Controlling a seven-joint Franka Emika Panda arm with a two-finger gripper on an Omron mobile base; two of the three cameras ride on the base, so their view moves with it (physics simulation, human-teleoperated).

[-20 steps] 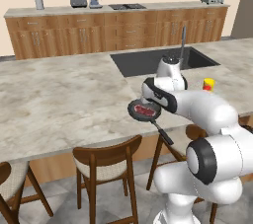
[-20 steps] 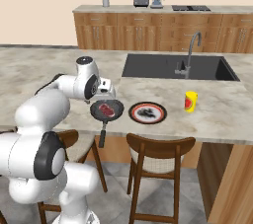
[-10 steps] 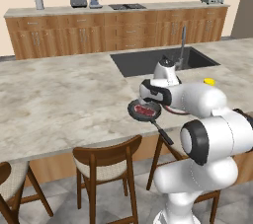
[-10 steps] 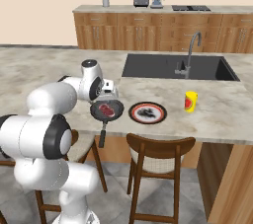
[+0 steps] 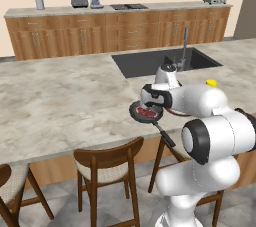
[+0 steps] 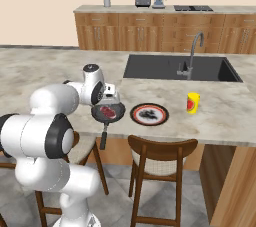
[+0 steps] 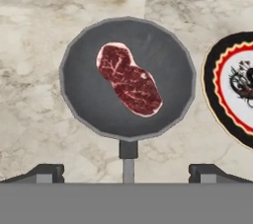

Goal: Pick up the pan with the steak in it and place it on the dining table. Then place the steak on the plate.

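A flat red raw steak with pale fat edge lies in the round dark pan on the marbled table, the spread claw poised directly above it.

The white Franka arm with dark joints rises from the lower right of the left base view, folds at a bulky elbow and reaches toward frame centre. Its two-finger gripper points straight down, jaws spread wide and holding nothing, the dark fingertips standing far apart at the hand view's bottom.
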